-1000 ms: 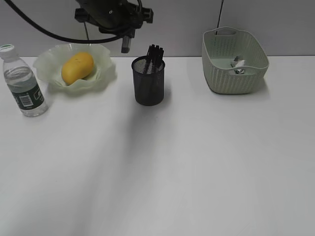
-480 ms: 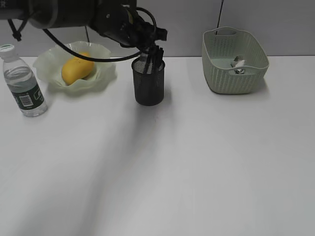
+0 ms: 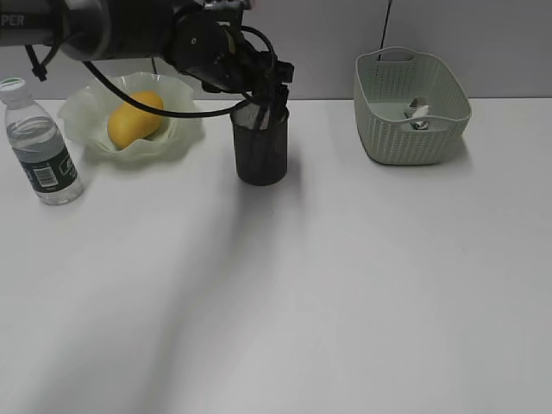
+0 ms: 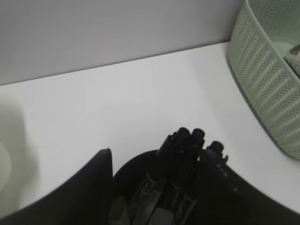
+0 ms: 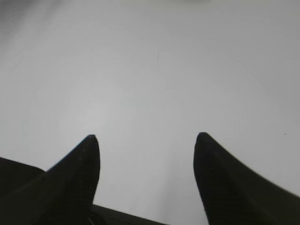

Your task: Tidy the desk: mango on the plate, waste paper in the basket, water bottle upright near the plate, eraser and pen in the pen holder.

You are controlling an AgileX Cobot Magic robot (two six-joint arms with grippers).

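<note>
On the desk (image 3: pixel 345 285), pen holder (image 3: pixel 260 147) holds pens (image 4: pixel 185 154); right end effector (image 5: pixel 146 143) gapes empty.

Soft even light, faint shadows on the desk (image 3: pixel 345 293); wrist views blurred.

The setting looks like an office or a lab test bench, though little of the room shows. A wide plain white desk (image 3: pixel 345 285) meets a bare grey wall along its far edge. Near that edge stands a black wire-mesh pen holder (image 3: pixel 260 148) with dark pens (image 4: pixel 185 154), and a dark cable (image 3: pixel 387 21) runs down the wall.
</note>
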